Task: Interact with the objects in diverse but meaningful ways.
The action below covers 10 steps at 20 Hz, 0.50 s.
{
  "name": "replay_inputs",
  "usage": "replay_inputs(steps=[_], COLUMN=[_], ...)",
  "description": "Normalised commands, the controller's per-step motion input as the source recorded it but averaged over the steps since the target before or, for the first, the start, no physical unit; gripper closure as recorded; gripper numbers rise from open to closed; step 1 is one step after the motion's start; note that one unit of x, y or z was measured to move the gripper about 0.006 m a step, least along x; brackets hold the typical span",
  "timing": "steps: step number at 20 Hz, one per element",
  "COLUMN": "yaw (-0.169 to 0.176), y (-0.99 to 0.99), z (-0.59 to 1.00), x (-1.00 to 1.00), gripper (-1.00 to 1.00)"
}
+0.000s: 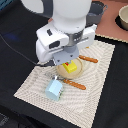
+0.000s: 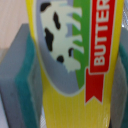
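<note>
Boxy glossy yellow butter block (image 2: 75,65), padded tool (image 1: 70,64)

**Even light, soft pictures**

Both pictures are low in resolution. The exterior view is evenly and brightly lit, with a soft shadow under the arm (image 1: 62,35) and no strong glare. The wrist view is very close and blurred: the butter (image 2: 75,60) label's edges smear, and the gripper's fingers (image 2: 20,80) are out of focus.

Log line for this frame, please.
gripper: shut on butter block | position: over plate, on placemat | nearby: blue carton, two utensils
</note>
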Motion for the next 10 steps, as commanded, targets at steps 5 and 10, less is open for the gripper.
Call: replay_inputs(steps=[5,10], yaw=[0.000,0.000], y=[0.00,0.00], z=[0.00,0.00], x=[-1.00,-1.00], gripper=[1.00,1.00])
